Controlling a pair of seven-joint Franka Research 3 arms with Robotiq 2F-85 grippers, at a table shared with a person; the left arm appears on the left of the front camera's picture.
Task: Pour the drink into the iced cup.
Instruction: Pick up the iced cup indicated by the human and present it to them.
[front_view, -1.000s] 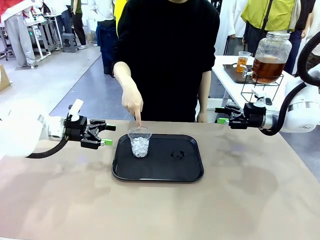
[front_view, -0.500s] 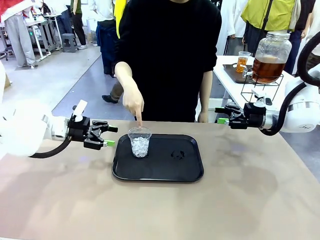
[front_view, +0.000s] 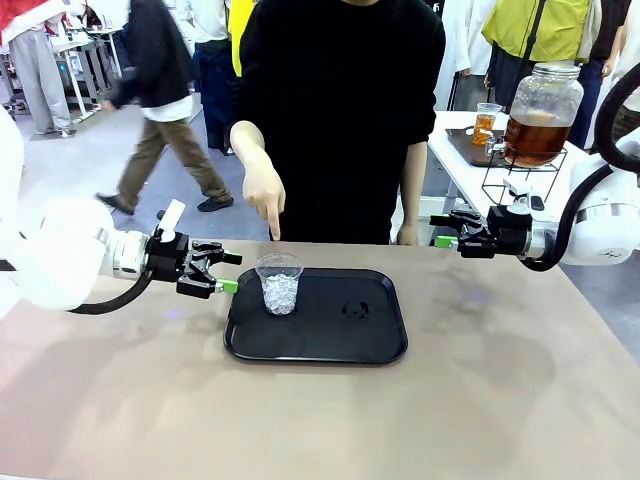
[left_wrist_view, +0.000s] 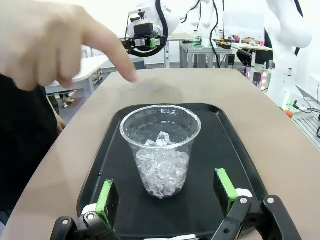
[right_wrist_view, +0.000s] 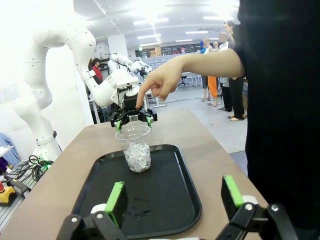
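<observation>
Reaching in from the left, low over the desk (front_view: 480, 400), is the left pincer (front_view: 227, 272). Its jaws are spread wide with nothing between them, and the tips are at the left edge of the black tray (front_view: 315, 355). In the left wrist view the green pads frame the iced cup (front_view: 279, 284) ahead, with no contact.

The iced cup is clear plastic and upright, with ice up to about mid-height. It stands on the left part of the tray, near the far rim.

The person's hand (front_view: 262, 195) hangs just above and behind the cup. The index finger points straight down and the tip is clear of the rim.

The right pincer (front_view: 441, 230) hovers at the desk's far right edge, aimed toward the middle. Its jaws are apart and empty.

The drink (front_view: 530, 138) is amber-brown and fills the lower part of a lidded glass jar (front_view: 545, 95). The jar sits on a wire stand (front_view: 520, 180) on a side table (front_view: 448, 165) beyond the desk's right corner, well apart from the iced cup. A small cup (front_view: 486, 122) of the same colour stands just left of the jar.
</observation>
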